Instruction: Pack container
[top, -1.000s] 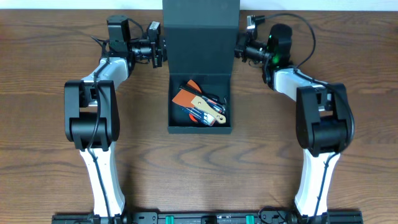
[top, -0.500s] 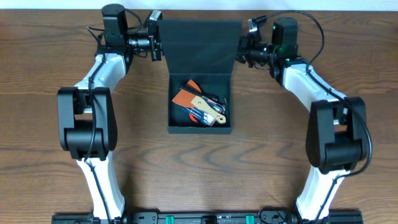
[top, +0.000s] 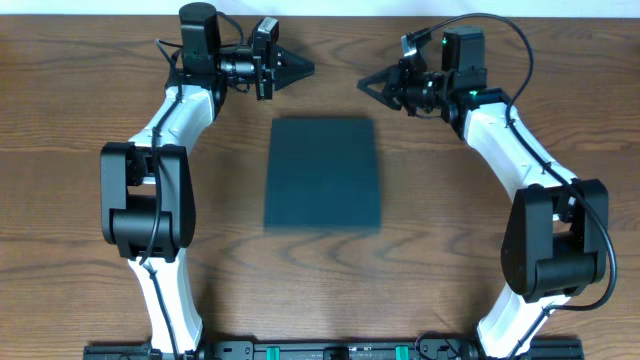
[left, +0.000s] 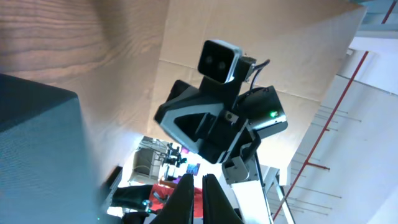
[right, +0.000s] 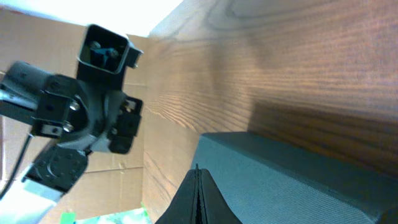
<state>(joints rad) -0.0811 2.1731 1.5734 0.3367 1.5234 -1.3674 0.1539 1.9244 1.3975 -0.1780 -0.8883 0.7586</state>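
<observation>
The container (top: 322, 172) is a dark teal-black box in the middle of the table, with its lid still falling shut and its contents hidden. My left gripper (top: 305, 70) is shut and empty, hovering behind the box's far left corner and pointing right. My right gripper (top: 366, 83) is shut and empty, behind the far right corner and pointing left. Neither touches the box. The left wrist view shows the box (left: 37, 149) at the left, beside the shut fingers (left: 200, 186). The right wrist view shows the box top (right: 298, 180) just past the shut fingertips (right: 198, 171).
The wooden table (top: 450, 240) surrounds the box. The right arm's wrist camera (left: 221, 62) faces my left gripper, and the left arm (right: 81, 112) shows in the right wrist view. Both arm bases stand near the table's front edge.
The lid is swinging down from upright and now covers the tools inside. Both grippers have come off the lid's sides and hang just behind the box.
</observation>
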